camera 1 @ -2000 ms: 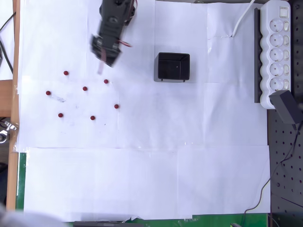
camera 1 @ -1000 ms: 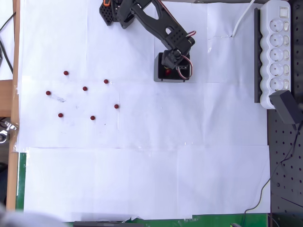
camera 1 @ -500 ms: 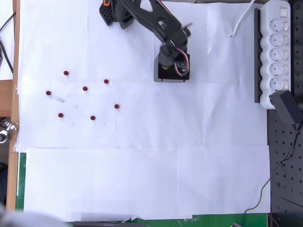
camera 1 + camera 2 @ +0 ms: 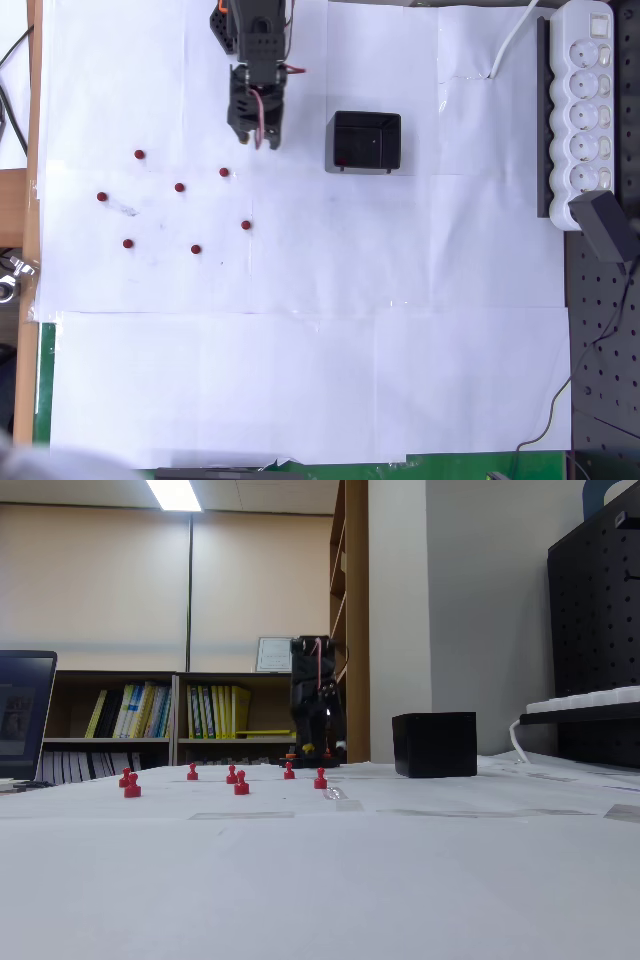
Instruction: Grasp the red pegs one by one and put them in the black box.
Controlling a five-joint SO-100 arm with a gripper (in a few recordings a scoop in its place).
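In the overhead view your arm (image 4: 255, 70) hangs over the white-papered table (image 4: 300, 370), left of the box (image 4: 366, 141) and apart from it; you cannot tell whether the jaws are apart or together. Seven pegs (image 4: 179, 187) lie scattered on the paper lower left of the arm, nearest one (image 4: 224, 172) just below it; inside the box a reddish speck shows at the left wall
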